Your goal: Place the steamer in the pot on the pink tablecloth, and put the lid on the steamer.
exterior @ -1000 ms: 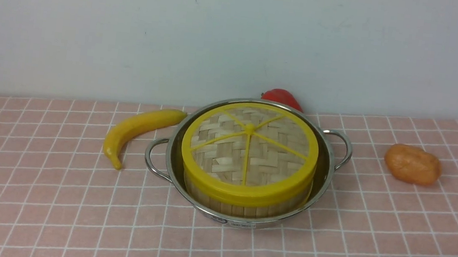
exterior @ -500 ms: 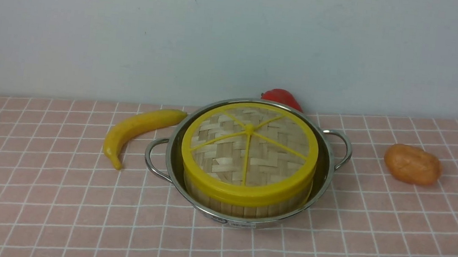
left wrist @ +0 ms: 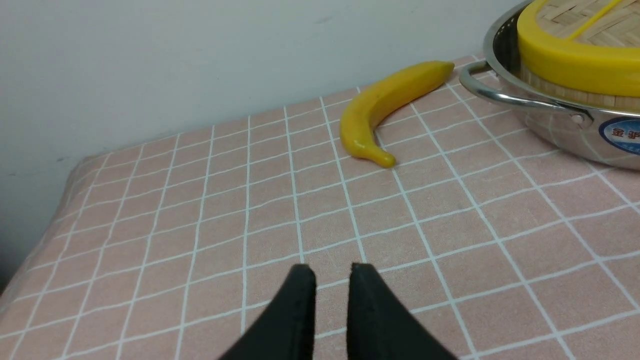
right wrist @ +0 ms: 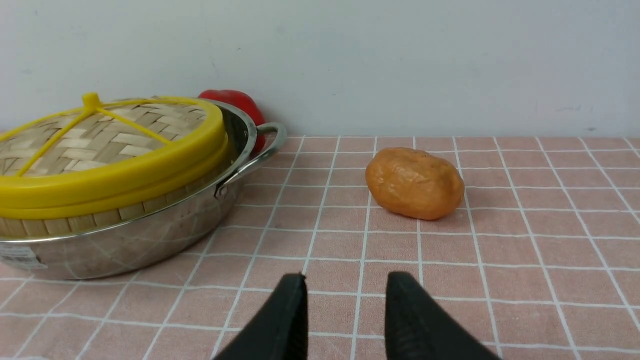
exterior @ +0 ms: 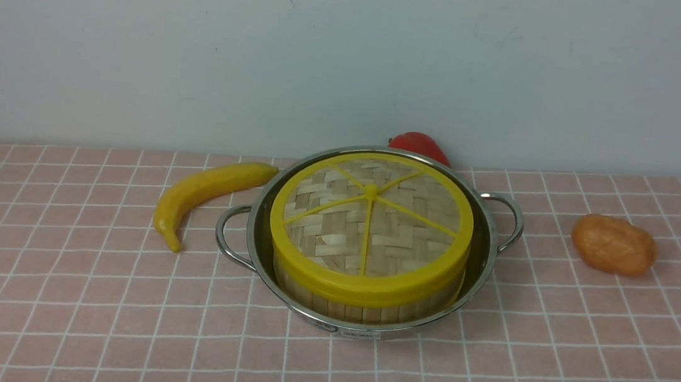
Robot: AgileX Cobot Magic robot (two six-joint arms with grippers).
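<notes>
Pale wall rises behind the pink tablecloth, which covers the whole surface in a white grid. On it, near the middle, sits the pot, shiny steel with loop handles; I judge it stiff, slippery and fairly heavy, best taken by those handles. Inside stands the steamer, bamboo slats under a yellow rim, probably light and rigid. Its lid lies flat on top, woven, yellow-spoked; the little centre knob looks the natural hold. Left lies a banana, right an orange lump, far behind a red thing. Both the left gripper and right gripper hang parted and empty over bare cloth.
</notes>
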